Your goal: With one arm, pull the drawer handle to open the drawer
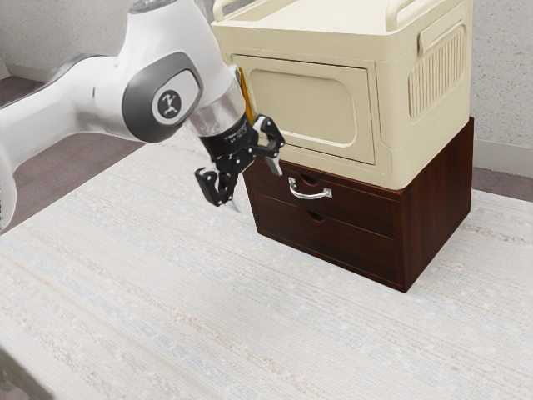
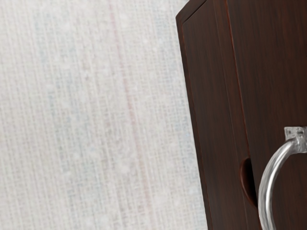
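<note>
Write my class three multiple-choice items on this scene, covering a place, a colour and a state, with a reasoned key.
1. Where is the cream cabinet?
A) Beside the brown drawer unit
B) On top of the brown drawer unit
C) Under the brown drawer unit

2. What colour is the handle?
A) Silver
B) Gold
C) Black

3. How is the gripper?
A) Shut on the handle
B) Shut on nothing
C) Open

Key:
1 B: the cabinet's base rests on the unit.
2 A: its curved bar is shiny silver metal.
3 C: its fingers stand apart, holding nothing.
</note>
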{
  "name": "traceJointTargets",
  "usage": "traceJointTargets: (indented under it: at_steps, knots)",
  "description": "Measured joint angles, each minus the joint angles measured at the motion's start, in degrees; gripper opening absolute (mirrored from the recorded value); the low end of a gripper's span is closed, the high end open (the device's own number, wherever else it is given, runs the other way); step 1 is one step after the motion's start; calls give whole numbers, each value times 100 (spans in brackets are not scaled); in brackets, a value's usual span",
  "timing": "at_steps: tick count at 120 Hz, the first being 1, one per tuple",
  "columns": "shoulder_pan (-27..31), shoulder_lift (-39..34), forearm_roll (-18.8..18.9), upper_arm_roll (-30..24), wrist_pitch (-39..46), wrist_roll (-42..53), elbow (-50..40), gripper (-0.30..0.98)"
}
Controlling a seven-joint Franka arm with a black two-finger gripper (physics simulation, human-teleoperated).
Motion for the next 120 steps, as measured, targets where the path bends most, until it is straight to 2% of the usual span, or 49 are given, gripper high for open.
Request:
traceJointTargets:
  at_steps: [59,120]
  knots:
    - [-136,34,-18,7,1215,-842,-685,69]
    - [-147,143,-26,7,1625,-1225,-821,69]
